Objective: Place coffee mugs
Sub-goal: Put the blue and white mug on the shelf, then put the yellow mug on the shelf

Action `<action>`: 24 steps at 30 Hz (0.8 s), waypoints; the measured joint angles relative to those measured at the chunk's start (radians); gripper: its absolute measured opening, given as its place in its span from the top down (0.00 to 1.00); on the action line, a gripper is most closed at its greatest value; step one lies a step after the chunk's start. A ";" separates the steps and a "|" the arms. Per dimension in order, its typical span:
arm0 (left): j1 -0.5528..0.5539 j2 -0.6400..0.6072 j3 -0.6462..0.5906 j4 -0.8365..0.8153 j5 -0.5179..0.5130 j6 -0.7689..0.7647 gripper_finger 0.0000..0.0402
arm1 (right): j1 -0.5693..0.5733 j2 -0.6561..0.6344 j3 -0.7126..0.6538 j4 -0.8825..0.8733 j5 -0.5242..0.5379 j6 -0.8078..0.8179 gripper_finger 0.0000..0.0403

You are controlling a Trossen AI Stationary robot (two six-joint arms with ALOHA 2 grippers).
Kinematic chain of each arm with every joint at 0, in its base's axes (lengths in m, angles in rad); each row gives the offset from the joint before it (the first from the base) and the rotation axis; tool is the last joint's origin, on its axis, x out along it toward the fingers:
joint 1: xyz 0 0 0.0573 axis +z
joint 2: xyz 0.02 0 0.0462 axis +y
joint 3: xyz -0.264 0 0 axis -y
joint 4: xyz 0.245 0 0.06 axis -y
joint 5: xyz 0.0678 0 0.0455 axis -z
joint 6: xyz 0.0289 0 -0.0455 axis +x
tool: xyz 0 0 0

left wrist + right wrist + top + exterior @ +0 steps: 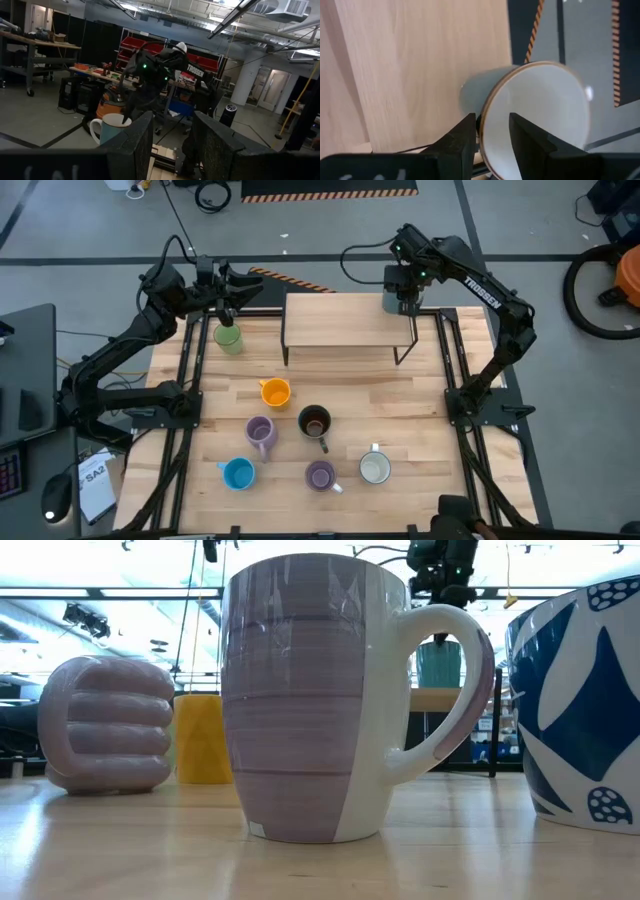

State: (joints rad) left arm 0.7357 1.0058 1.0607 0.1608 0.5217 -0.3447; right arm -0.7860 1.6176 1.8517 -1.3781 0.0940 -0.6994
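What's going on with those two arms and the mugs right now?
Right gripper astride rim of teal mug on shelf, opening. Left gripper open above green mug. Seven mugs wait on table. Nothing in the way.

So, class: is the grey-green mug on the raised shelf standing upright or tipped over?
Upright. The grey-green mug stands on the raised shelf, rim up, under the right tool.

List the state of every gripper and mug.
Right gripper: open, astride teal mug's rim.
Teal mug: upright on wooden riser.
Left gripper: open, empty.
Green mug: upright on table.
Orange mug: upright.
Dark mug: upright.
Blue mug: upright.
White mug: upright.
Ribbed lilac mug: upright.
Striped lilac mug: upright.
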 joint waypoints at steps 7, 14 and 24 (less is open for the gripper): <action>0.001 0.000 0.000 0.000 0.000 0.000 0.64 | 0.000 0.000 0.056 -0.017 -0.010 0.026 0.69; 0.001 0.000 0.000 0.000 0.000 -0.004 0.64 | 0.000 0.000 0.058 -0.024 -0.013 0.042 0.69; 0.001 0.000 0.000 -0.006 0.000 -0.072 0.64 | 0.032 -0.041 0.058 0.001 0.018 0.071 0.70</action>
State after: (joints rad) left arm 0.7368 1.0057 1.0607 0.1544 0.5217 -0.4169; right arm -0.7544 1.5770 1.9095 -1.3772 0.1119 -0.6289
